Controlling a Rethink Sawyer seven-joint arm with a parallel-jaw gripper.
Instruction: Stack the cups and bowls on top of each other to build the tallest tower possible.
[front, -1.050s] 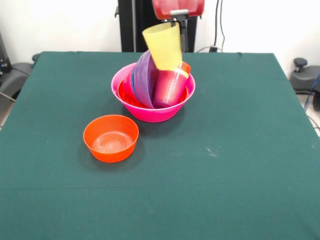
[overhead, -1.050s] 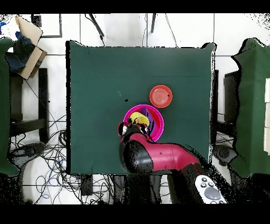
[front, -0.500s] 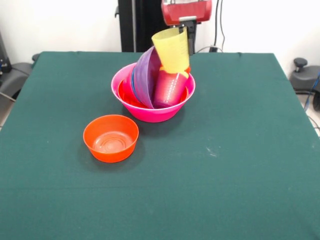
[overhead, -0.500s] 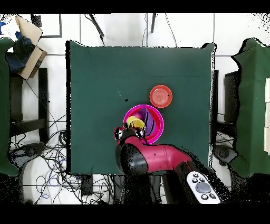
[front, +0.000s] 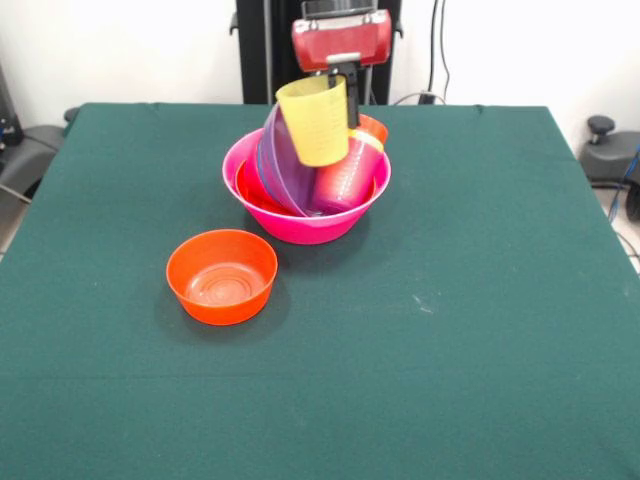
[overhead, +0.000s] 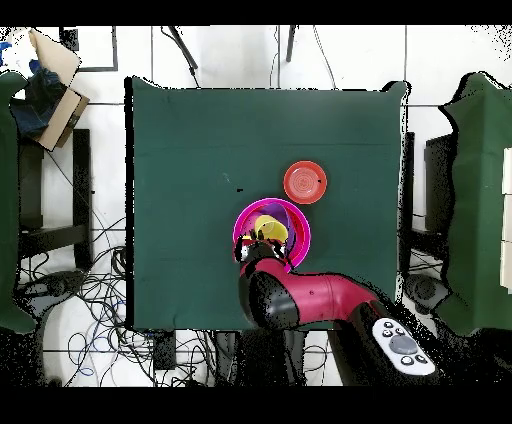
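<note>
Jaws clamped on the yellow cup, my gripper had swung it back left and lower over the tower, leaving the small orange bowl alone on the counter.

I have two cameras. One sits low across the table from my robot and looks over the green top toward the black post at the back. It is close, so the table fills almost all of the picture. The other camera hangs high above and looks straight down. It is far off, so I see the whole table, the floor with its wires, and other furniture at the sides. Both show the green table, the big pink bowl and the small orange bowl. The top view is turned half round against the front one.
</note>
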